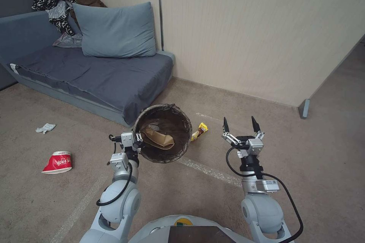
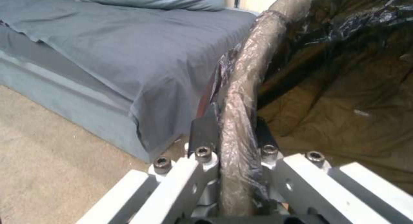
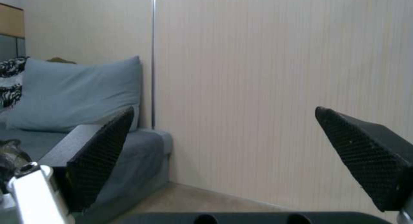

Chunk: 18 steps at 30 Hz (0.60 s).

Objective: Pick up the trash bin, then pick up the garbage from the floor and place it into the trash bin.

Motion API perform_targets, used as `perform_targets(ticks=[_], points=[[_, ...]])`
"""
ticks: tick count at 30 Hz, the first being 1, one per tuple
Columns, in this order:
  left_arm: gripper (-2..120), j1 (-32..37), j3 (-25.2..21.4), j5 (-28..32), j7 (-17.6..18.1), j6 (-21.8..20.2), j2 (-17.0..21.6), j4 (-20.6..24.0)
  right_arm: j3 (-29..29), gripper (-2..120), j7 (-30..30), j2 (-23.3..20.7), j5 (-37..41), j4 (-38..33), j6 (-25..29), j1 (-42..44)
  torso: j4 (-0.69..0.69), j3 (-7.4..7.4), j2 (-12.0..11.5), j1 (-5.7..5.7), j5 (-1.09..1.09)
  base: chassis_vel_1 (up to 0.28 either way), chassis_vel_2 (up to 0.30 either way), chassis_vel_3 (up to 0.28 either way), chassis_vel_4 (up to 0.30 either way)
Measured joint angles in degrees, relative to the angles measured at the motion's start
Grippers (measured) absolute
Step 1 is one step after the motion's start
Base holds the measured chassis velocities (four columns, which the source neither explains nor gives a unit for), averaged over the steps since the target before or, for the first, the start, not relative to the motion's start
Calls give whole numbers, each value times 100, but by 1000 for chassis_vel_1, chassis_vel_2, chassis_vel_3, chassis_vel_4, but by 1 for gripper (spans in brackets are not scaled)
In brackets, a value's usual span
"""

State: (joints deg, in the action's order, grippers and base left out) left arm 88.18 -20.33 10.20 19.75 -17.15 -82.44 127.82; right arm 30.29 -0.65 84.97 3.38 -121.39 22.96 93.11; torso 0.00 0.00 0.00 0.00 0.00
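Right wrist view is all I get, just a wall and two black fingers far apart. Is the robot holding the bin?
Observer: Yes. The left gripper is shut on the rim of the trash bin, holding it up off the floor.
Operator: Is anything in it?
Observer: A tan paper bag lies inside, on the dark liner.
Operator: What trash is closest to my open hand?
Observer: A yellow snack wrapper lies on the carpet between the bin and the right gripper.
Operator: Any more?
Observer: A red-and-white paper cup and a crumpled tissue lie off to the robot's left.
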Motion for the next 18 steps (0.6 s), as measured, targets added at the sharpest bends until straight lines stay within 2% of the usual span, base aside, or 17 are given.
perform_targets(ticks=[18], points=[[3, -14, -19, -10, -9, 77, -14, -17, -27, 99, -44, 17, 37, 6, -18, -41, 0, 0, 0, 0, 0, 0, 0, 0, 0]])
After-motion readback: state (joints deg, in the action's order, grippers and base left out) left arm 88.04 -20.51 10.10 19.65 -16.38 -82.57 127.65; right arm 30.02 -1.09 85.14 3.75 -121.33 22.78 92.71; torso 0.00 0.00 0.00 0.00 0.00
